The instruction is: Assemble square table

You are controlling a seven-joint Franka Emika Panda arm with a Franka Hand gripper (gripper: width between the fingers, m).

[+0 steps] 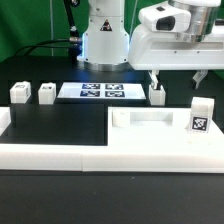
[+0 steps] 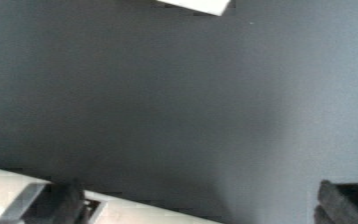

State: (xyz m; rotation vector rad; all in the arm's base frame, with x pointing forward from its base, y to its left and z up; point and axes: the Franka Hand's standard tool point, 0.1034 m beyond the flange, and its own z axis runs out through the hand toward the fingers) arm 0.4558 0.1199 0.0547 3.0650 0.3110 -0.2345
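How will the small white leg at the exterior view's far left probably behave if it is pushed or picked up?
The leg looks short and blocky, resting on a flat face, so it would probably slide, not roll. It seems to be stiff plastic, likely light. Its smooth sides might slip in a weak grip.

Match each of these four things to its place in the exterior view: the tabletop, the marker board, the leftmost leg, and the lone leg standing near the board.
Things:
1. tabletop
2. marker board
3. leftmost leg
4. lone leg

Places:
A. far left of the exterior view
B. front right, the largest white piece
C. centre, lying flat
D. right of centre, behind the tray-like piece

Pairs: 1-B, 2-C, 3-A, 4-D
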